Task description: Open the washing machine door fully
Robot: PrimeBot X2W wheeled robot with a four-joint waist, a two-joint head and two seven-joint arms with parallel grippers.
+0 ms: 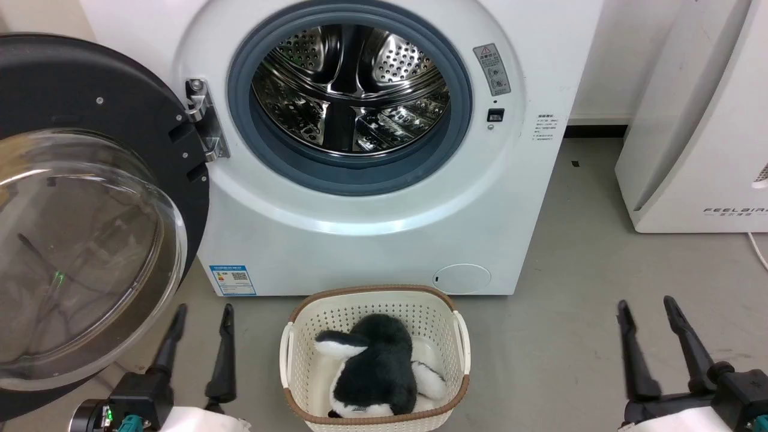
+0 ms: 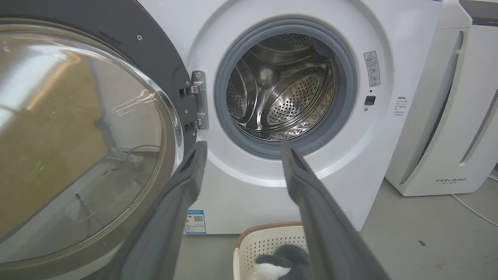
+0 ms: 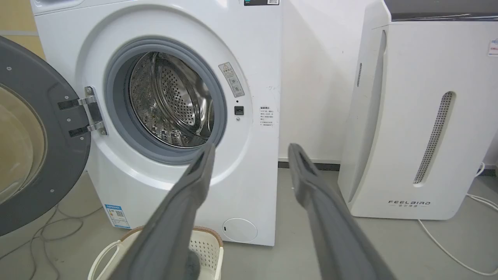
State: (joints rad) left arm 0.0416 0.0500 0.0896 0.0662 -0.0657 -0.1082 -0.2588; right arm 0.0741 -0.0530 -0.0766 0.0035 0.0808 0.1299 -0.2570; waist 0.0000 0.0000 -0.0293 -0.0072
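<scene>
Door (image 1: 90, 108) hangs wide on its hinge (image 1: 204, 120), up and left of the L gripper (image 1: 204, 309), glass bowl bulging toward the robot. Its lower rim sits just beside the L jaws' left finger; can't tell if they touch. L jaws: spread wide, nothing btw them. R gripper (image 1: 647, 303): same, spread wide, holding nothing, well apart from door. Drum (image 1: 351, 90) is fully exposed, ahead and right of L jaws, ahead and left of R jaws. Basket (image 1: 372, 291) w/ plush (image 1: 375, 366) sits btw the two grippers.

Step, as I judge it: last bit of the swing, maybe done. Door looks at or near full travel. Next, if any travel's left: L gripper nudges the black rim outward, away from drum. Press on rim, not the slick glass. R gripper needn't act.
</scene>
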